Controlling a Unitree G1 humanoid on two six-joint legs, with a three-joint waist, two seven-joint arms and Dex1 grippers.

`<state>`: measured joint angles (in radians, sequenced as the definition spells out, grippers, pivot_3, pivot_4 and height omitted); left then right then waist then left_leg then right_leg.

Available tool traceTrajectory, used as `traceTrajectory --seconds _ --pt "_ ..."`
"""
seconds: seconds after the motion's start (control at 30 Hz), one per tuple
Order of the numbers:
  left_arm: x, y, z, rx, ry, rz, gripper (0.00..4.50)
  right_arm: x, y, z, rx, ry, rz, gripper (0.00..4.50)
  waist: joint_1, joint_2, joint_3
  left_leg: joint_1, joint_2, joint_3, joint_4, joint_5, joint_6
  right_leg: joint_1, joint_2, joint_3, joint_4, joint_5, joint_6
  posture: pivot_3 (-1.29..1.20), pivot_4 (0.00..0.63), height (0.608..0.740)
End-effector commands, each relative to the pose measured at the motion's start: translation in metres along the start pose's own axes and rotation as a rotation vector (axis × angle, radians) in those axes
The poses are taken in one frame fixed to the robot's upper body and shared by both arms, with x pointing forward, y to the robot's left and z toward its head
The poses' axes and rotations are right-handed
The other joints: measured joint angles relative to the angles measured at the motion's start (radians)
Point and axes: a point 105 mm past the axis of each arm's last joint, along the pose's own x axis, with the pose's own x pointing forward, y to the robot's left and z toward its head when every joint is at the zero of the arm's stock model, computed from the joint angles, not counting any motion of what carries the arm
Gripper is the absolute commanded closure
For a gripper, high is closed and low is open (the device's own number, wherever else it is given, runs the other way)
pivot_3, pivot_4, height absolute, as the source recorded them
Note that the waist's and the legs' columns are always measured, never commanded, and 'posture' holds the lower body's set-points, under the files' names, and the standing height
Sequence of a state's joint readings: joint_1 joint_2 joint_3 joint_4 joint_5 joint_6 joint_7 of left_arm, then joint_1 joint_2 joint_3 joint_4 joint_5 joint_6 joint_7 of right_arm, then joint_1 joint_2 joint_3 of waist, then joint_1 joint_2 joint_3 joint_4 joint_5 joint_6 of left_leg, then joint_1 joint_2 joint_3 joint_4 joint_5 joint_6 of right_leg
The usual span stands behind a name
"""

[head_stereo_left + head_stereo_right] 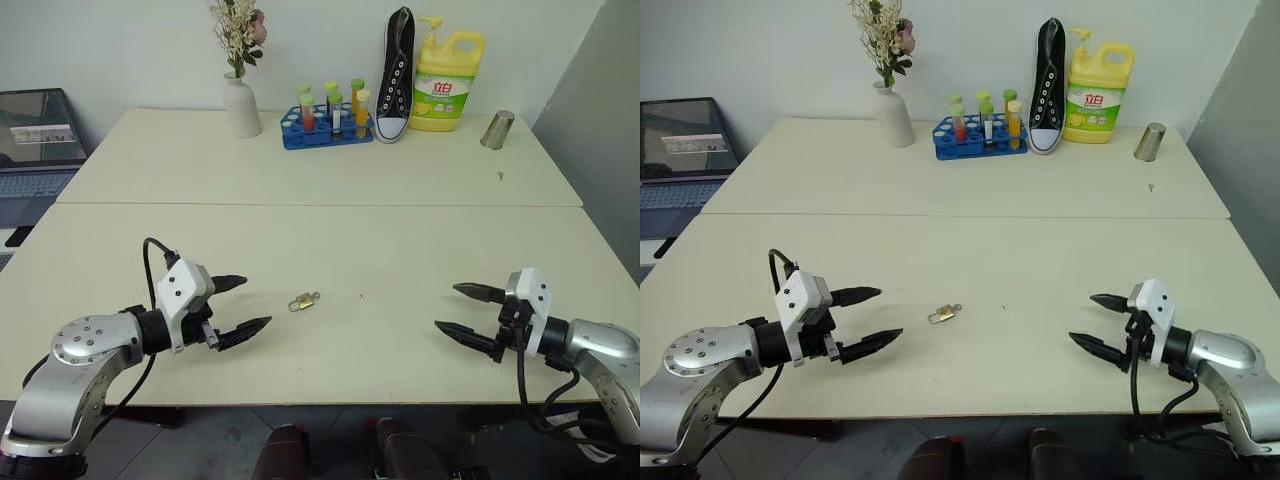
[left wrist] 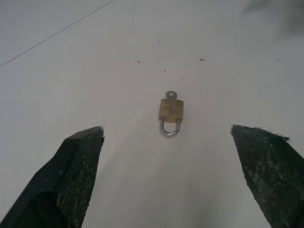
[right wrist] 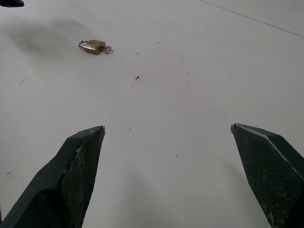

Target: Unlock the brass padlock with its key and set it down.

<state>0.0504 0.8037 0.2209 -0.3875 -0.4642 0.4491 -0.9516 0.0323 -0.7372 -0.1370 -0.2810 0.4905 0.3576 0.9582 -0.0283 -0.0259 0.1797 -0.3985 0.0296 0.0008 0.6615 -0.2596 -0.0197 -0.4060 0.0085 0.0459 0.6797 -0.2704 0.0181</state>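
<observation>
Task stage: start, by the look of it. The brass padlock (image 1: 305, 301) lies flat on the table (image 1: 330, 180), untouched, and neither gripper holds anything.
Padlock place: near the table's front edge, a little toward the robot's left of centre; from the table's middle it sits at about 7 o'clock.
Padlock state: the shackle appears seated in the body, so it reads as locked. That is a judgement, since it is very small.
Key: a small silvery ring (image 2: 170, 95) shows at the end of the body opposite the shackle, probably the key's head standing in the keyhole; too small to be sure.
Left gripper (image 1: 238, 306): jaws spread wide, empty, pointing at the padlock from its 9 o'clock side, near but apart.
Right gripper (image 1: 464, 310): jaws spread wide, empty, at the padlock's 3 o'clock side, well apart.
Done: nothing the pictures can confirm.
Left to do: steady the body, turn the key, free the shackle, set the lock down.
Likely difficulty: the lock is smaller than a finger, so pinching it without pushing it away looks delicate.
Writing: the yellow detergent bottle (image 1: 446, 82) at the far edge, about 1 o'clock, has a green and red label with Chinese characters, too small to read with certainty.
Other markings: none legible elsewhere.
</observation>
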Motion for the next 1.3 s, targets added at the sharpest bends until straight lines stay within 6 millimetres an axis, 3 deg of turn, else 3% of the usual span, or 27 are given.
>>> traceTrajectory --seconds 0.03,0.33,0.43,0.6,0.7,0.77,1.07,1.3 --pt "-0.004 0.0 0.006 0.04 0.01 0.003 0.0 -0.004 0.0 0.009 -0.054 -0.02 -0.009 0.04 0.0 0.0 0.0 0.0 0.0 0.0 0.0 0.0 0.0 0.0 0.0 0.0 0.0 0.0 0.0 0.0 0.15 0.74" --pt "0.001 0.005 0.012 0.109 0.019 -0.009 0.0 0.002 0.012 0.014 -0.048 -0.034 0.017 0.04 0.0 0.0 0.0 0.0 0.0 0.0 0.0 0.0 0.0 0.0 0.0 0.0 0.0 0.0 0.0 0.0 0.15 0.74" --pt "0.004 0.004 0.017 0.033 -0.034 -0.047 0.0 0.003 0.015 0.021 -0.06 -0.028 0.031 0.04 0.0 0.0 0.0 0.0 0.0 0.0 0.0 0.0 0.0 0.0 0.0 0.0 0.0 0.0 0.0 0.0 0.15 0.74" --pt "0.013 0.0 0.007 0.033 0.015 -0.072 0.0 0.008 0.024 0.04 0.006 -0.079 0.063 0.04 0.0 0.0 0.0 0.0 0.0 0.0 0.0 0.0 0.0 0.0 0.0 0.0 0.0 0.0 0.0 0.0 0.15 0.74" --pt "0.02 -0.014 0.0 0.028 0.055 -0.161 0.0 0.012 0.035 0.047 0.028 -0.062 0.118 0.04 0.0 0.0 0.0 0.0 0.0 -0.001 0.0 0.0 0.0 0.0 0.0 0.0 0.0 0.0 0.0 0.0 0.15 0.74" --pt "0.026 -0.01 -0.003 0.029 0.06 -0.143 0.0 0.015 0.039 0.051 0.042 -0.048 0.13 0.04 0.0 0.0 0.0 0.0 0.0 0.0 0.0 0.0 0.0 0.0 0.0 0.0 0.0 0.0 0.0 0.0 0.15 0.74" --pt "0.067 0.004 -0.014 0.062 0.09 -0.106 0.0 0.022 0.049 0.044 0.023 0.056 0.135 0.04 0.002 -0.001 0.0 -0.001 -0.001 -0.001 0.001 0.0 0.0 0.0 0.004 -0.001 0.0 0.0 0.0 0.0 0.15 0.74" --pt "0.08 0.003 -0.021 0.064 0.118 -0.161 0.0 0.023 0.056 0.044 0.011 0.06 0.13 0.04 0.0 -0.001 0.0 -0.001 0.0 -0.001 0.001 0.0 0.0 0.0 0.004 -0.001 0.0 0.0 0.0 0.0 0.15 0.74"
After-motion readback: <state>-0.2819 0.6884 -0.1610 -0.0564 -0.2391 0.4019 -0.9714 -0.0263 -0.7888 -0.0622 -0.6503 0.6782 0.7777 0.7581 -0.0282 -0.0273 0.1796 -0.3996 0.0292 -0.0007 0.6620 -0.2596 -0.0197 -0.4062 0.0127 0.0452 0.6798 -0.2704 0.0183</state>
